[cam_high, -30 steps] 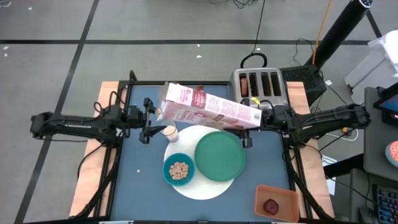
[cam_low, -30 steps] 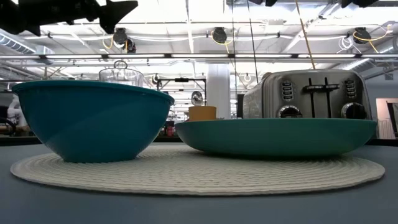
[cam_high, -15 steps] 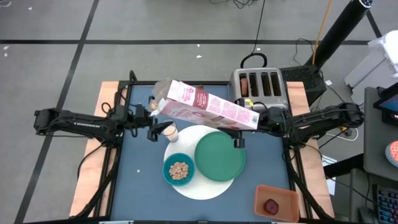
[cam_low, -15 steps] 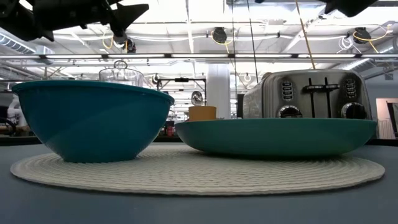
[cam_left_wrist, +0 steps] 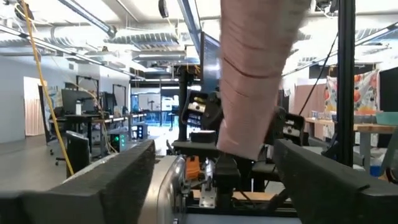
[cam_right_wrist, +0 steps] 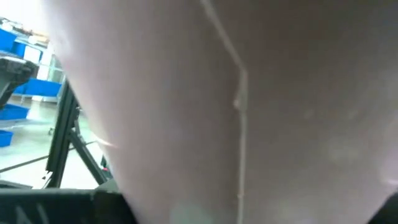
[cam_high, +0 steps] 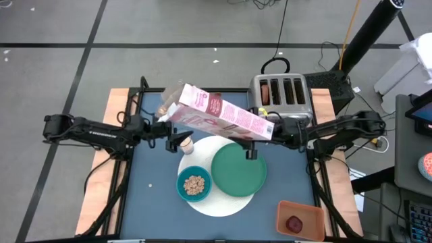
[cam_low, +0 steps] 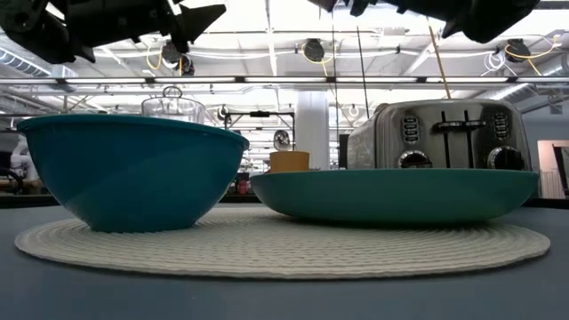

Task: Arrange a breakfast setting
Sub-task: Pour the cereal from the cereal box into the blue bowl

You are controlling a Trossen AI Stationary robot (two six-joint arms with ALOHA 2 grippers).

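My right gripper (cam_high: 262, 135) is shut on a pink cereal box (cam_high: 219, 118), held lying over the table's far middle with its opened top (cam_high: 169, 109) toward the left. My left gripper (cam_high: 167, 133) is open by that opened end; in the left wrist view the box (cam_left_wrist: 258, 68) stands ahead between its fingers, apart from them. The milk glass (cam_high: 185, 143), teal bowl with cereal (cam_high: 194, 185) and green plate (cam_high: 237, 169) rest on the round white mat (cam_high: 223, 204). The orange cup (cam_low: 289, 161) shows only in the low view. My right gripper holds the box at its bottom end (cam_high: 264, 128), coming level from the table's right. The box fills the right wrist view (cam_right_wrist: 236, 106) and the fingers show at its bottom corners. The box is lifted clear above the mat, lying lengthwise from right to left.
The silver toaster (cam_high: 280, 91) stands at the far right, something brown in one slot. The orange tray (cam_high: 310, 209) at the near right holds the dark-red fruit (cam_high: 295, 223). The spoon and ring bread do not show.
My right gripper has carried the box toward the table's left, its opened end now farther left past the glass. My left gripper has gone toward the table's right, closer to that opened end.
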